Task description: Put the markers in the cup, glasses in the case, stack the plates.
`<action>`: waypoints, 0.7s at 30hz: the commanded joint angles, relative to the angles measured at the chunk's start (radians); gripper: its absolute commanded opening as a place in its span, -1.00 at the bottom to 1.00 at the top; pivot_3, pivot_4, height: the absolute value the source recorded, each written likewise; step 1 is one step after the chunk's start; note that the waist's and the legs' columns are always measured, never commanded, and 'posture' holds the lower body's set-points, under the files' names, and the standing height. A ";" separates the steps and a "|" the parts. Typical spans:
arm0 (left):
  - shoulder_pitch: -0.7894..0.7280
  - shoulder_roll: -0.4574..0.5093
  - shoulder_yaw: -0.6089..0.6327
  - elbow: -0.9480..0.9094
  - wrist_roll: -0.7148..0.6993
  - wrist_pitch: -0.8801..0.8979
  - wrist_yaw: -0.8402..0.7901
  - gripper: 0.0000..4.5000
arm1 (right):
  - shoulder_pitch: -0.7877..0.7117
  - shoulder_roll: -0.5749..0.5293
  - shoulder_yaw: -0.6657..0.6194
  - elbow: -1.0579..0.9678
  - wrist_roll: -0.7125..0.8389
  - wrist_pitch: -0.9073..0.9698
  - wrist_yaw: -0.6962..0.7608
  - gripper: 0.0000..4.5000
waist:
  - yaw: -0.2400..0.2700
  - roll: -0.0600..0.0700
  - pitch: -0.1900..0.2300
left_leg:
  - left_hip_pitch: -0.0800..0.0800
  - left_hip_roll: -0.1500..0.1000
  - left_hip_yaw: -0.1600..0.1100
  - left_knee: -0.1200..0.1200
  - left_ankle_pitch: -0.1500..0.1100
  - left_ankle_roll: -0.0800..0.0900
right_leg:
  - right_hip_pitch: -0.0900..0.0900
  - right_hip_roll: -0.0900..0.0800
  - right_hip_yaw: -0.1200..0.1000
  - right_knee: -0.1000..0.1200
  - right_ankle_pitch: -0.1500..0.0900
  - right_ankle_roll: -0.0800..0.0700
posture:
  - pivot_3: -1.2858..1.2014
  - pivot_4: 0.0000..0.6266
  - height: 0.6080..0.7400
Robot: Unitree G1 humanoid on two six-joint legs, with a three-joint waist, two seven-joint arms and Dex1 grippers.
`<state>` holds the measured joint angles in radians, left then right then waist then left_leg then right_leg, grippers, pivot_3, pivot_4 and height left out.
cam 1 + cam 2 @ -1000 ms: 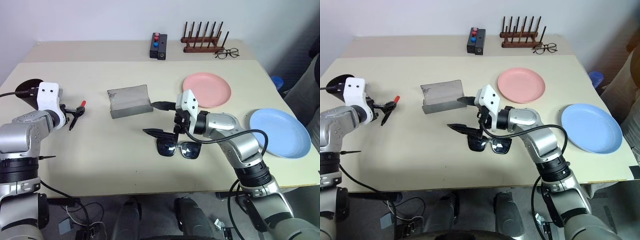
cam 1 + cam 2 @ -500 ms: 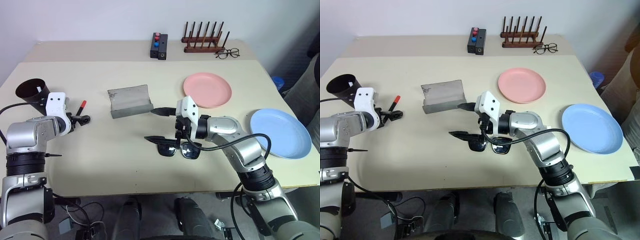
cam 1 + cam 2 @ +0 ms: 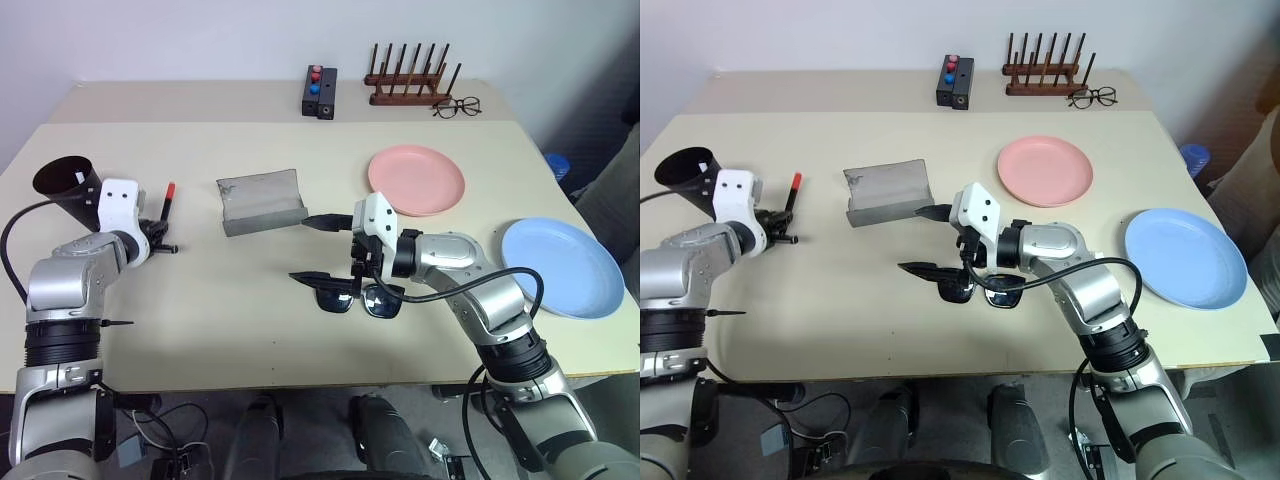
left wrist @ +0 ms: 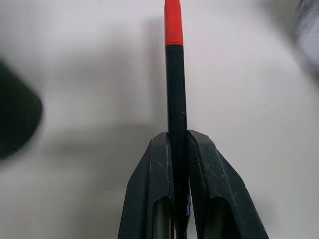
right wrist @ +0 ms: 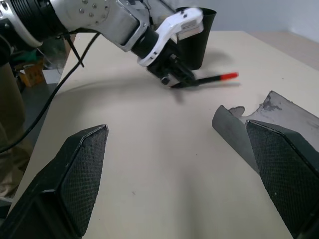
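The left gripper point(image 4: 178, 149) has its two fingers pinched tight on the black barrel of the red-capped marker point(image 3: 167, 198), low on the pen, so most of the body and the cap stick out ahead of it. That grip makes sense to me — with the long end free, the pen can be tipped cap-first or tail-first into the cup point(image 3: 62, 184), which stands just beside the arm at the left edge of the worktop point(image 3: 250, 330). A second ago those fingers stood spread around the pen, which lay slanted on the surface; now they are closed and the marker points away from the robot, its red cap toward the back of the table.

The right gripper point(image 3: 325, 250) is spread as wide as it goes and holds nothing. It hovers sideways over the black sunglasses point(image 3: 360, 297), one finger toward the grey case point(image 3: 260, 203) and one near the frames, apparently waiting its turn; it looks about where it was before. The sunglasses lie folded open on the worktop just in front of the case, which stands open.

The pink plate point(image 3: 416, 180) and the blue plate point(image 3: 561, 265) lie well apart on the right, not yet stacked. I cannot find the second marker.
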<state>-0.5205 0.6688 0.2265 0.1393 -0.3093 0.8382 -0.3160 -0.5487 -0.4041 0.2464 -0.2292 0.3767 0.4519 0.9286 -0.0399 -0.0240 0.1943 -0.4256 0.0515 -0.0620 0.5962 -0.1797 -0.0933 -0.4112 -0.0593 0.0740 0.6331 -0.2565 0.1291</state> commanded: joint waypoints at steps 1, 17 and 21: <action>-0.042 -0.029 0.131 -0.060 -0.024 -0.214 0.019 -0.88 | -0.018 0.015 -0.010 -0.001 -0.003 -0.028 -0.008 1.00 | -0.001 0.000 0.000 | 0.000 0.000 0.000 0.000 0.000 0.000 | 0.000 0.000 0.000 0.000 0.000 0.000 | 0.03 -0.52 1.00; -0.134 -0.015 0.259 0.204 0.138 -0.737 0.285 -0.88 | -0.074 0.228 -0.008 0.021 0.000 -0.077 -0.148 1.00 | -0.001 0.000 0.000 | 0.000 0.000 0.000 0.000 0.000 0.000 | 0.000 0.000 0.000 0.000 0.000 0.001 | 0.03 -0.52 1.00; -0.129 -0.019 0.255 0.259 0.137 -0.778 0.282 -0.88 | -0.076 0.264 -0.005 0.022 0.002 -0.076 -0.163 1.00 | -0.001 0.000 0.000 | 0.000 0.000 0.000 0.000 0.000 0.000 | 0.000 0.000 0.000 0.000 0.000 0.001 | 0.03 -0.52 1.00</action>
<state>-0.6504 0.6317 0.4644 0.3988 -0.1775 0.0949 -0.0376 -0.6035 -0.1507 0.2469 -0.1710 0.3668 0.3958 0.7720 -0.0411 -0.0243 0.1944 -0.4255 0.0515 -0.0620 0.5959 -0.1795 -0.0935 -0.4109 -0.0592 0.0737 0.6330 -0.2562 0.1298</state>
